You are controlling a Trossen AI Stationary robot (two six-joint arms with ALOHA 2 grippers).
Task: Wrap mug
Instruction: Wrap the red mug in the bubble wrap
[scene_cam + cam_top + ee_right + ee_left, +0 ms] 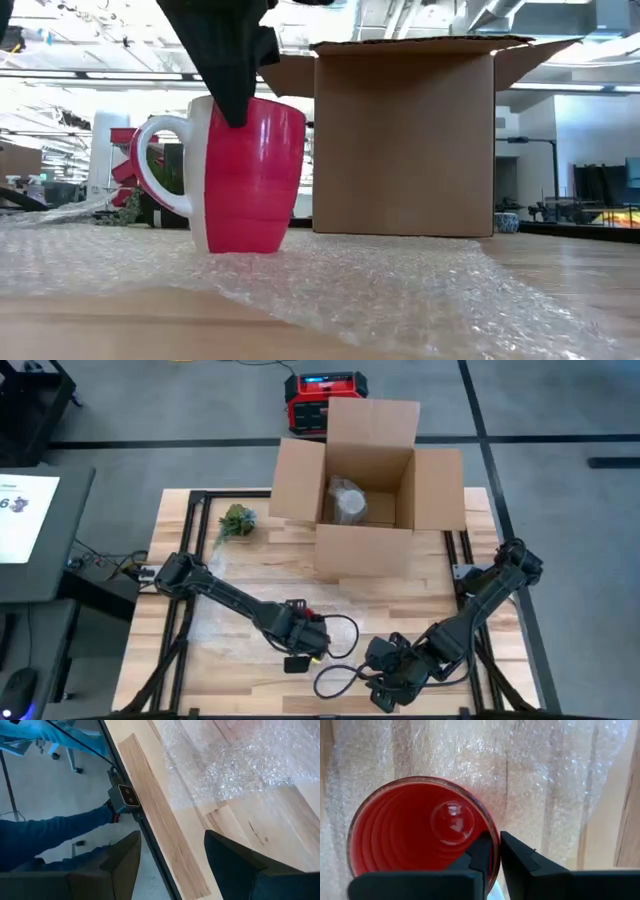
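A red mug (250,170) with a white handle (160,165) stands upright, its base on a sheet of bubble wrap (400,290) spread over the wooden table. In the left wrist view I look down into the mug (420,830). My left gripper (496,837) is above it near the table's middle (305,635), shut on the mug's wall. My right gripper (172,837) hangs open over the table's near edge (385,680), with nothing between its fingers. My left gripper comes from above, fingers pointing down. One finger (480,851) is inside the mug and the other (520,857) outside, pinching the wall at the rim (489,822). The mug sits upright below the fingers, its base on the bubble wrap.
An open cardboard box (365,500) stands at the table's far side, with a wrapped item (348,500) inside. A small green plant (237,520) lies at the far left. A red device (320,400) sits on the floor behind. A person's blue sleeve (45,835) shows beyond the near edge.
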